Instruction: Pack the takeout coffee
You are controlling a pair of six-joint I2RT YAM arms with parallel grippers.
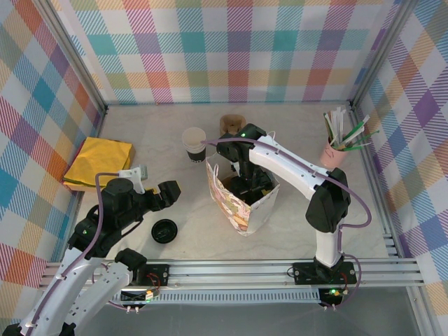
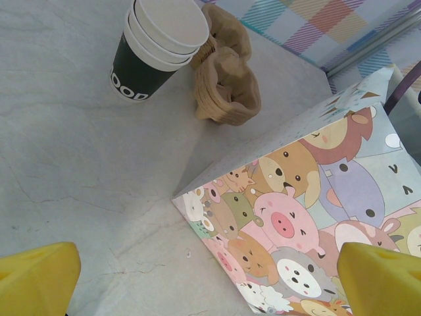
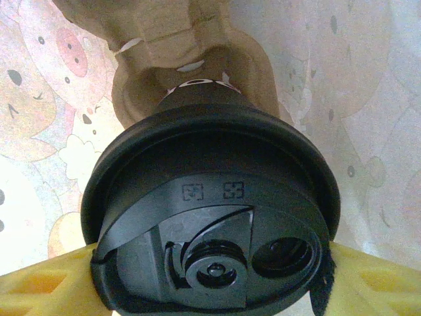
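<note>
The takeout coffee shows from above in the right wrist view as a round black lid with a dark cup body below it. It stands in a brown pulp carrier inside the cartoon-animal paper bag. My right gripper reaches down into the bag, its yellow fingers pressed against both sides of the lid. My left gripper hangs wide open to the left of the bag, with nothing between its yellow fingers.
A stack of lidless white cups stands behind the bag, with a brown pulp carrier next to it. A loose black lid lies near the left arm. Yellow napkins sit far left, a pink holder of stirrers far right.
</note>
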